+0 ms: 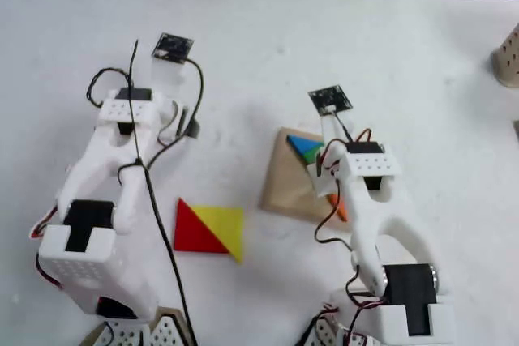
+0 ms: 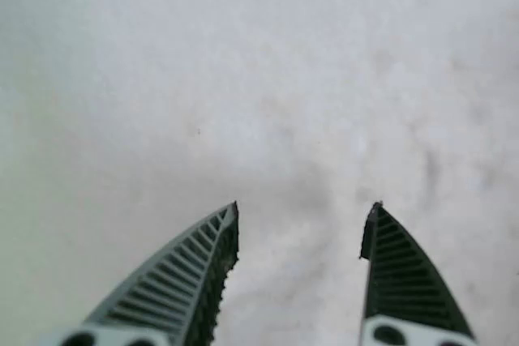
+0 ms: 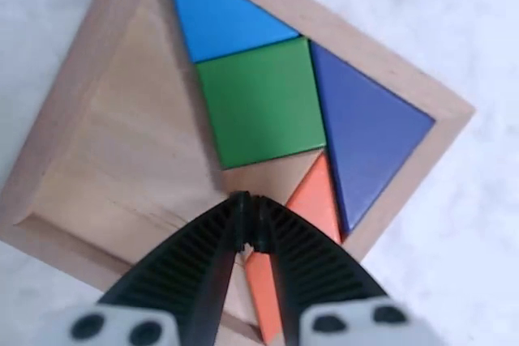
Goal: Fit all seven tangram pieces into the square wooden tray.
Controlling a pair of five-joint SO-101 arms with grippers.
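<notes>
The square wooden tray [image 3: 122,168] holds a light blue triangle [image 3: 215,10], green square [image 3: 259,99], dark blue triangle [image 3: 365,131] and orange piece [image 3: 316,200]. The right end effector [image 3: 247,228] is pinched closed over the orange piece. A red triangle [image 1: 193,228] and yellow triangle [image 1: 223,224] wait on the white desk [image 1: 324,38]. The left end effector [image 2: 305,207] gapes wide, empty.

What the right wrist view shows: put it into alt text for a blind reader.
The right end effector, shut, hangs over a square wooden tray, just above an orange piece. A light blue triangle, a green square and a dark blue triangle lie fitted in the tray; much of its floor is bare.
</notes>
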